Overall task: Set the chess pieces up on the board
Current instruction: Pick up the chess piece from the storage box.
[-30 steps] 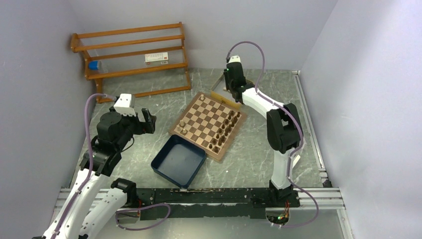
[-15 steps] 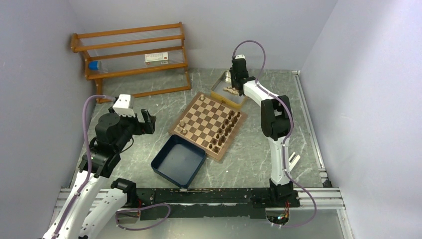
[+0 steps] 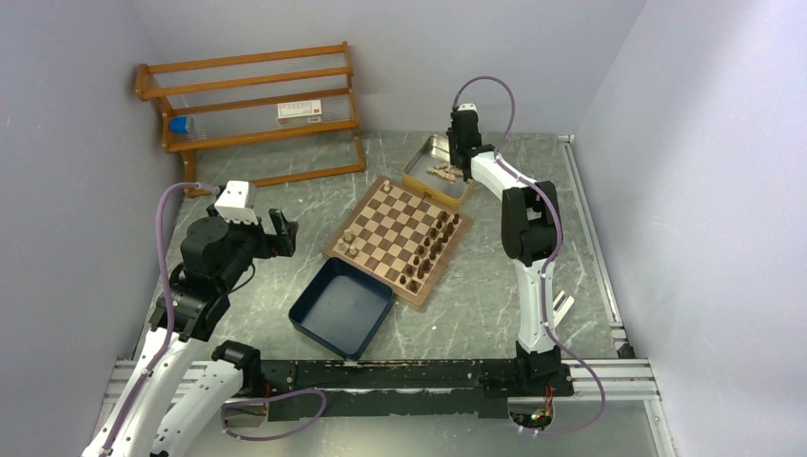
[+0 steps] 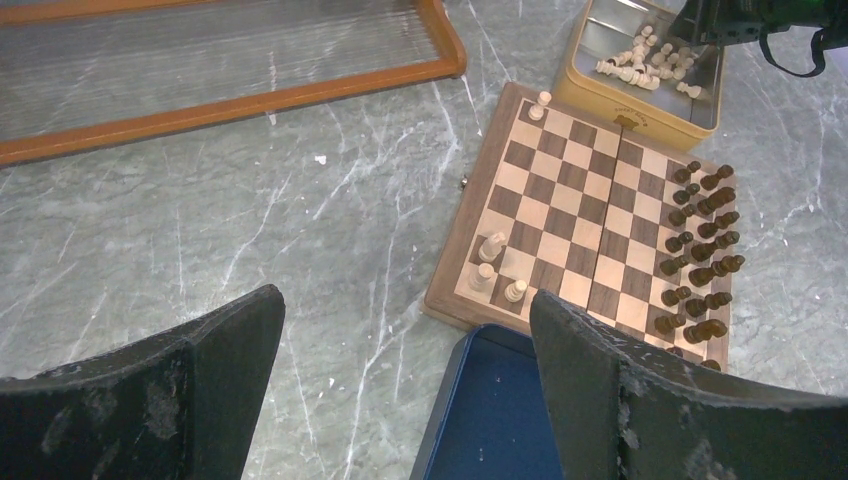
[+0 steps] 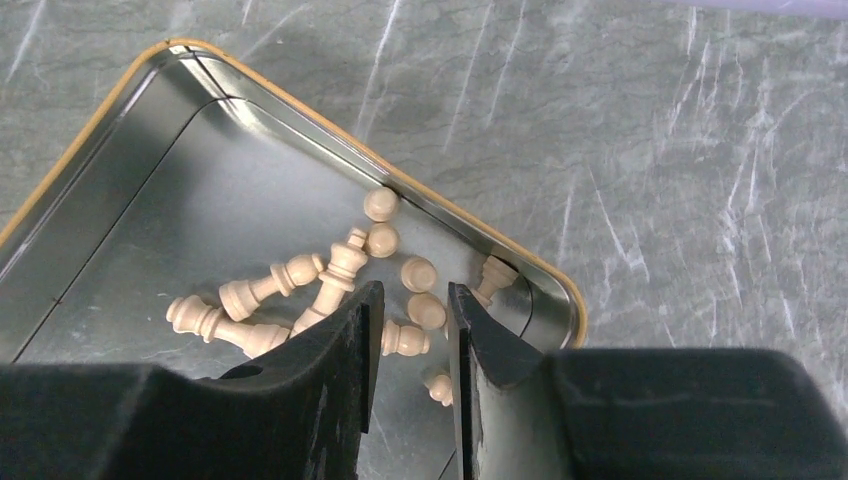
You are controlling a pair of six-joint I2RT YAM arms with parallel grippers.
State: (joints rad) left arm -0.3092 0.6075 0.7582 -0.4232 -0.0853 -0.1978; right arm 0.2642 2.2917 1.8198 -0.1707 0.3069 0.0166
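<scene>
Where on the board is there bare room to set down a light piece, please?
The middle of the board is bare, between the dark pieces lining one edge and four light pieces opposite. The dark edge is crowded.

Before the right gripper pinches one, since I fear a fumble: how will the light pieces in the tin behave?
The light pieces mostly lie on their sides in the shiny tin, so a nudge would probably roll or skid them. Small turned wood: likely light and stiff. Rounded heads may slip from the right gripper; the waist seems safer.

Piece (image 5: pixel 492 272) partly behind right end effector (image 5: pixel 413 293)
</scene>
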